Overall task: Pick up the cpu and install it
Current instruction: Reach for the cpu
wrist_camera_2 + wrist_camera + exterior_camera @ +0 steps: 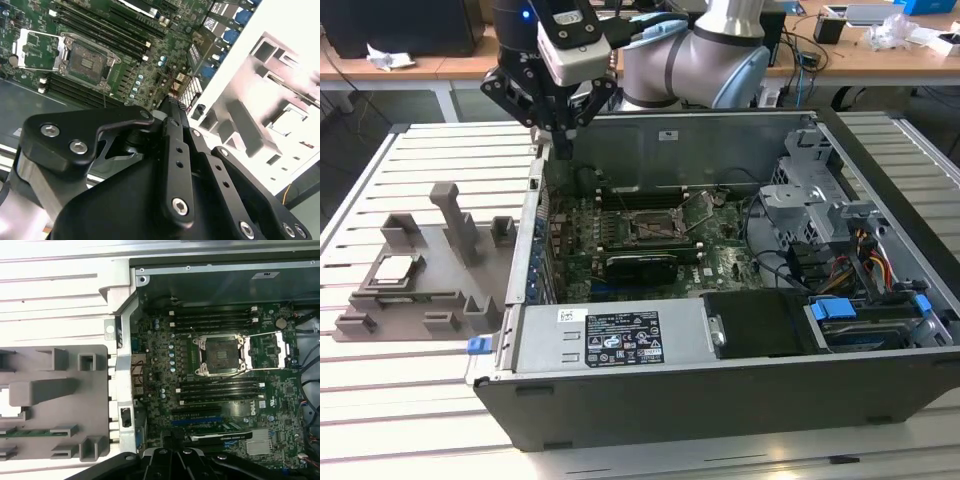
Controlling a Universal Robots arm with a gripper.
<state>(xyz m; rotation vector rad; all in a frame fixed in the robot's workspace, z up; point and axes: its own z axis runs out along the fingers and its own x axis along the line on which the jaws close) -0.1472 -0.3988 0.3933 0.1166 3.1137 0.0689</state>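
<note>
An open computer case [720, 400] lies on its side on a white slatted worktop [420, 160]. Just beside it, toward the exterior view's left, sits a grey moulded tray [430, 300] with upright posts and pockets. The cpu [395, 268] lies flat in a square pocket of this tray with its pale metal top facing up. It is outside the case and nothing is touching it.

The arm comes in from the far side of the scene. Its black claw [561, 148] hangs tips down above the case's far corner on the exterior view's left, about over the wall that separates the tray from the green circuit board [720, 245]. The claw is closed, with its two fingers meeting at the tips, and it has hold of nothing. It is off the board and well apart from the cpu.

In the first wrist view, the socket [220, 355] sits near the middle of the board between rows of long black memory slots [215, 317]. Its hinged metal frame [277, 347] is folded back to one side, leaving the square contact field uncovered. In the second wrist view, the closed fingertips [172, 104] are between the board and the tray.

Along the near side of the case, a grey metal box carries a white-and-black label [620, 337]. Coloured cables [870, 265] bunch at the exterior view's right.
</note>
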